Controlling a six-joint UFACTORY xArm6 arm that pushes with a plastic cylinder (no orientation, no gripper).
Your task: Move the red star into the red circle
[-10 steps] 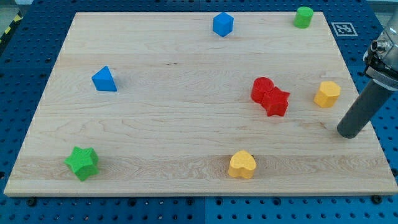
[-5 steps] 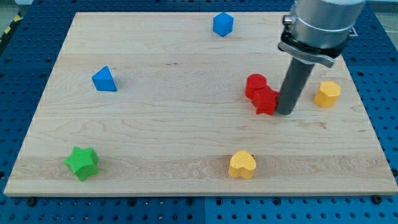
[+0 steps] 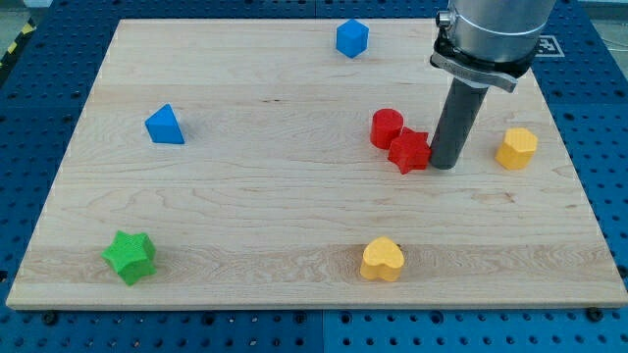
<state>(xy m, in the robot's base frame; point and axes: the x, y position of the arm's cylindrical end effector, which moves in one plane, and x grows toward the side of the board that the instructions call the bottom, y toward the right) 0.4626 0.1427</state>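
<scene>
Cutting off at the view's top, the arm's grey body leaves only the dark rod fully visible; no gripper shows. My tip (image 3: 443,164) sits on the bench (image 3: 294,235), touching the red star (image 3: 409,150) on its right side. Red circle (image 3: 387,128) touches the star's upper left. Yellow hexagon block (image 3: 516,148) lies near, right of the rod. Well apart: blue block (image 3: 351,37) at top, blue triangular block (image 3: 164,125) left, green star (image 3: 130,257) lower left, yellow heart (image 3: 382,260) at bottom.
</scene>
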